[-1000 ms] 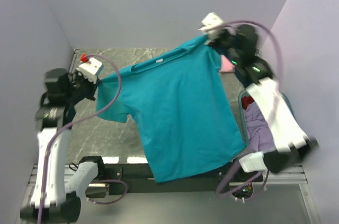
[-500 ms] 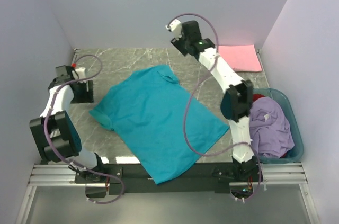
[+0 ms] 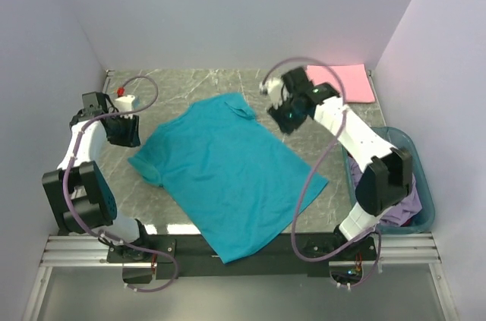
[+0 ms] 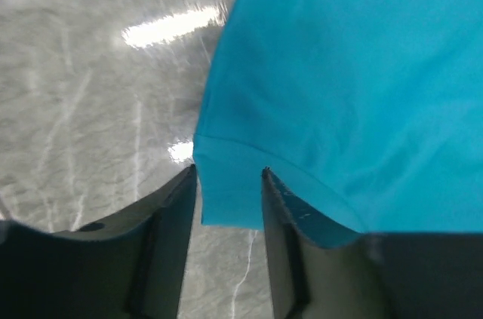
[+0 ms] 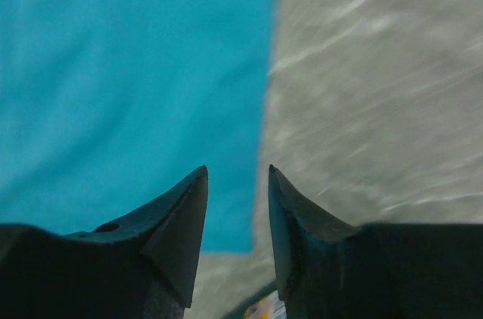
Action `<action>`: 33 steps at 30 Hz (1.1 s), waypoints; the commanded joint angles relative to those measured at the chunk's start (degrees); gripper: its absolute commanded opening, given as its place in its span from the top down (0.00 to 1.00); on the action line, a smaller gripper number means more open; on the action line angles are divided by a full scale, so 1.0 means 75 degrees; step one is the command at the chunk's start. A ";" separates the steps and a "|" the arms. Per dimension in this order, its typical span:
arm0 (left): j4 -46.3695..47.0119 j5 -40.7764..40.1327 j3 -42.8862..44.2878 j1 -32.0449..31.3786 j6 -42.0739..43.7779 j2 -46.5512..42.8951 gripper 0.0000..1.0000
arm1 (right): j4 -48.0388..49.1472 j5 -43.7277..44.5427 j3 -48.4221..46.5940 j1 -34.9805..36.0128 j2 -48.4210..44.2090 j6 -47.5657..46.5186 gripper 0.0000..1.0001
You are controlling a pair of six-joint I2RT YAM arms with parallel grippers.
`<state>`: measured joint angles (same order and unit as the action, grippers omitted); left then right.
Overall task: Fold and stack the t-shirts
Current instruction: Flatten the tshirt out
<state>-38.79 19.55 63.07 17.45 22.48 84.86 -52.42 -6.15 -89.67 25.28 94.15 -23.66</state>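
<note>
The teal t-shirt (image 3: 228, 173) lies spread flat and diagonal on the marble table, its hem hanging over the near edge. My left gripper (image 3: 130, 133) is open just left of its left sleeve. In the left wrist view the sleeve hem (image 4: 230, 198) lies between my open fingers (image 4: 229, 172). My right gripper (image 3: 282, 114) is open just right of the folded right sleeve. In the right wrist view the shirt's edge (image 5: 128, 70) runs between the open fingers (image 5: 238, 172). A folded pink shirt (image 3: 343, 83) lies at the back right. Lavender cloth (image 3: 408, 203) sits in the basket, mostly hidden by my right arm.
The rigid teal basket (image 3: 430, 207) stands at the right edge of the table. Walls close in the left, back and right sides. Bare marble (image 3: 175, 89) shows behind the shirt. The small red thing at the back left is the cable plug of my left wrist camera.
A second ago both grippers held the teal shirt up by its shoulders. It now lies flat, released. My right gripper has swung from the back down to beside the right sleeve.
</note>
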 commanded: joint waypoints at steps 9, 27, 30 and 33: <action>-0.2269 0.0698 0.0147 0.0204 0.2473 -0.0005 0.32 | -0.0195 0.0197 0.1643 0.0168 0.1051 0.0073 0.64; -0.0714 0.0569 0.0719 -0.1131 0.1435 0.1305 0.54 | 0.0898 0.2976 -0.0967 0.0239 0.4402 -0.0571 0.84; -0.0420 0.0359 0.1012 -0.1272 0.0931 0.2066 0.58 | 0.1001 0.3524 -0.2220 0.0239 0.5070 -0.0583 0.84; -0.0149 0.0031 0.1737 -0.1308 0.0159 0.3143 0.66 | 0.1060 0.4064 -0.3837 0.0181 0.5937 -0.0747 0.84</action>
<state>-44.45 22.24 70.39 7.92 31.05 103.81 -48.64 18.94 -109.78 27.18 134.37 -27.94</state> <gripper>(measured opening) 0.384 0.157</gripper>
